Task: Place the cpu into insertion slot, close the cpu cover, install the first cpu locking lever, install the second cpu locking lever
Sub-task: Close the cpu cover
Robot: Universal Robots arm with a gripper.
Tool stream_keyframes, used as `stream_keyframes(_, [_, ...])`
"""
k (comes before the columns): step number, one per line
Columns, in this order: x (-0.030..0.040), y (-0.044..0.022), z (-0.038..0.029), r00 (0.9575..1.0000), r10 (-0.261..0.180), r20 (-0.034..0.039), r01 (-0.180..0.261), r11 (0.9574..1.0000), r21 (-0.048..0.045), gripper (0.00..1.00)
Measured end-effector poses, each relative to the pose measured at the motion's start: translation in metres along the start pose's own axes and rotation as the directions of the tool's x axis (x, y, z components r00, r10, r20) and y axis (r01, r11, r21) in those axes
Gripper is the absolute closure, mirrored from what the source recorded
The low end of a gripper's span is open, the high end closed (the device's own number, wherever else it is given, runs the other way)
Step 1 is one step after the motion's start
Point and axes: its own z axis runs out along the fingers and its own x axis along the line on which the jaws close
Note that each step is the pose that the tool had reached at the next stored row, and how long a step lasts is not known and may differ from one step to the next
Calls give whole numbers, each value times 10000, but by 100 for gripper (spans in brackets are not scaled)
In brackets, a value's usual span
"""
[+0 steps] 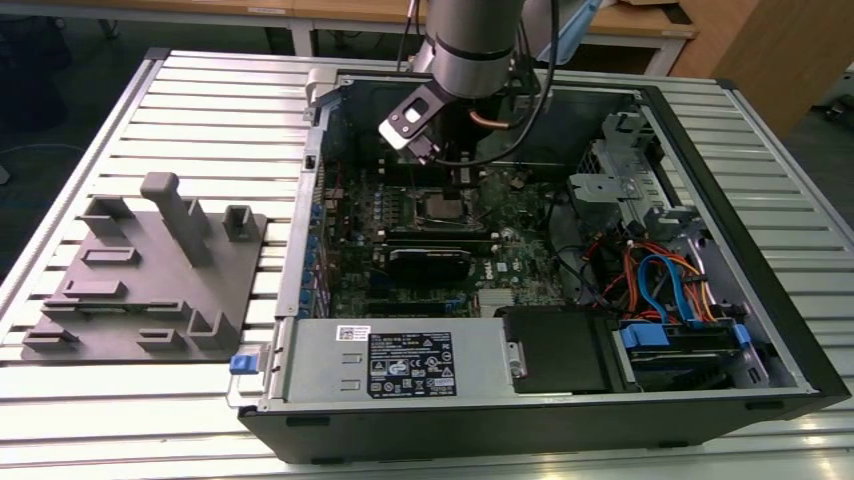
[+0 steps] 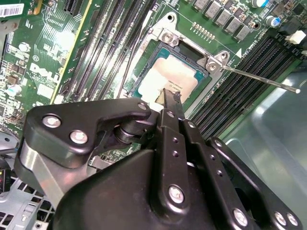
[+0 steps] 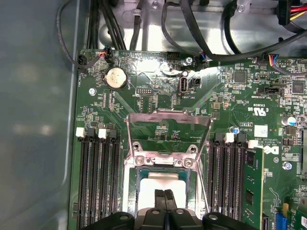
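The cpu (image 2: 168, 76) lies flat in the insertion slot (image 2: 165, 36), silvery top up; in the first wrist view the cpu (image 3: 160, 184) shows just past my fingertips. The cpu cover (image 3: 168, 117) stands flipped open behind the socket, with green board visible through its window. A thin locking lever (image 2: 259, 79) sticks out sideways from the socket corner, unlatched. My gripper (image 2: 170, 96) hovers directly over the cpu's near edge, its fingers shut together with nothing between them. In the exterior view the arm (image 1: 467, 50) reaches down over the insertion slot (image 1: 441, 207) inside the open computer case.
Black memory slots (image 3: 98, 182) flank the socket on both sides. A grey power supply box (image 1: 387, 365) fills the case's near side, and a drive cage with coloured cables (image 1: 667, 290) sits at the exterior view's right. A grey fixture plate (image 1: 147, 270) lies outside the case.
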Motion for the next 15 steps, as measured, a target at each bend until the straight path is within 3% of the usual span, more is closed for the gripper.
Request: stream_keyframes(15, [2, 2, -76, 10000, 0, 2, 0, 10000, 0, 90])
